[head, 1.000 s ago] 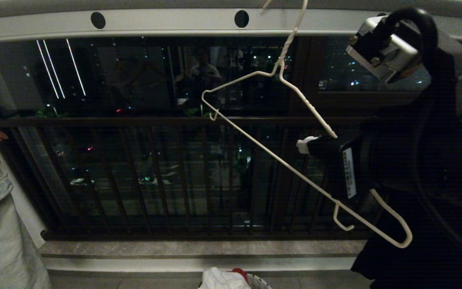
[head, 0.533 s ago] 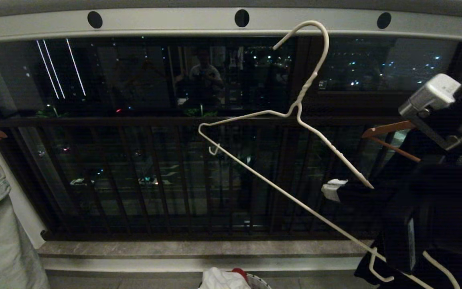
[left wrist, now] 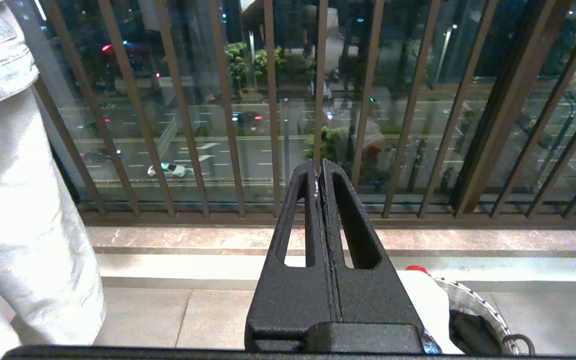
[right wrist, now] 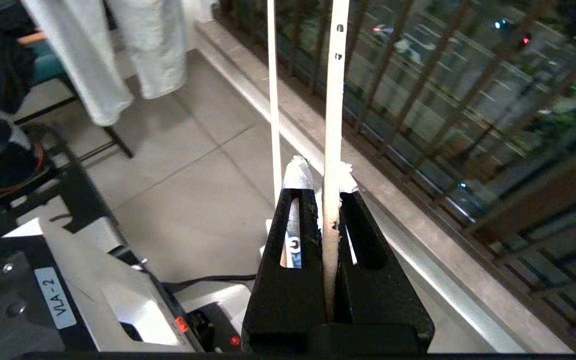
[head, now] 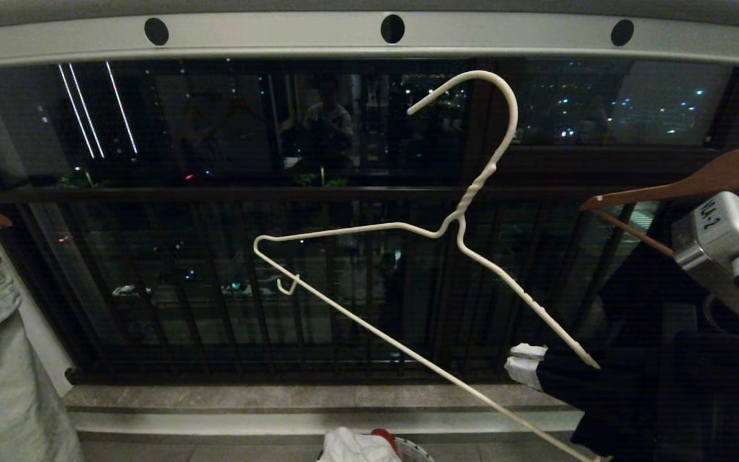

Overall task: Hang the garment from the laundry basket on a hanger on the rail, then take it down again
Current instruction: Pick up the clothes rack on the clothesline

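Night balcony ahead: my right gripper (head: 526, 372) grips the bare hanger (head: 446, 224), off and below the rail (head: 280, 38); the garment (head: 350, 446) sits in the basket (head: 416, 451). Left gripper (left wrist: 319, 175): closed, empty. Right wrist: jaws clamp the wire. Hanging remains.

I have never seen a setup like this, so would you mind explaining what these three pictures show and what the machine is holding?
This is a two-armed robot on a balcony at night. The wide picture comes from its head camera: a grey rail overhead, and the right claw gripping a white wire hanger by one sloping arm, hook clear of the rail. The other two pictures come from cameras behind each claw. The right one shows its fingers clamped on the wire. The left claw is shut, empty, parked above the laundry basket on the floor.
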### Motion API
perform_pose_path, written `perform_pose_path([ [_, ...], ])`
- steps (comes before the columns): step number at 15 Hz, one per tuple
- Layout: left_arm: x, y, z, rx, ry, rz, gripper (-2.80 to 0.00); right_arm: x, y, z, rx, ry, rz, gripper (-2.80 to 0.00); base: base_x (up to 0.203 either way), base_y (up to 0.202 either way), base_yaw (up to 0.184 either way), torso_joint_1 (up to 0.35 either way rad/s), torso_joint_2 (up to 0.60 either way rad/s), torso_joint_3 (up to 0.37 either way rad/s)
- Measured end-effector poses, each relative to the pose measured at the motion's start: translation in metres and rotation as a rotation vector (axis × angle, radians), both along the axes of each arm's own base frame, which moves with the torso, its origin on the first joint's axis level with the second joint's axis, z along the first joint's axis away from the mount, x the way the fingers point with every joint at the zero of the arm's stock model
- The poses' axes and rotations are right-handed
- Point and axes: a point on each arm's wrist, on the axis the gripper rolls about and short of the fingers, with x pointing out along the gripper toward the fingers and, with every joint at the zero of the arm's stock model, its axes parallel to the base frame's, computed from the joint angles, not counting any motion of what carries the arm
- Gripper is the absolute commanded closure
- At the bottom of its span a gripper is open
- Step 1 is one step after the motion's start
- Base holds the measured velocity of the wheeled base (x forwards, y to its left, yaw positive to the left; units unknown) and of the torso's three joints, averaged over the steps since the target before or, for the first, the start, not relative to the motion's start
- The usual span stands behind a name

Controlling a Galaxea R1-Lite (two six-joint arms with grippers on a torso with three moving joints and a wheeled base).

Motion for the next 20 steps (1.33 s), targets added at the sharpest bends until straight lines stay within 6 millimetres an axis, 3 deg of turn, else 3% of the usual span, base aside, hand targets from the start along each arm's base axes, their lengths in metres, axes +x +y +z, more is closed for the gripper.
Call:
perform_pose_path([
  [8, 0.000, 0.000, 0.000, 0.000, 0.000, 0.001, 0.00, 0.027, 0.019, -0.019, 0.001, -0.004, 0.027, 0.00, 0.000, 0.000, 0.000, 0.000, 0.00, 0.000],
  [20, 0.000, 0.000, 0.000, 0.000, 0.000, 0.000, 0.00, 0.029, 0.020, -0.021, 0.001, -0.010, 0.025, 0.00, 0.000, 0.000, 0.000, -0.004, 0.00, 0.004],
])
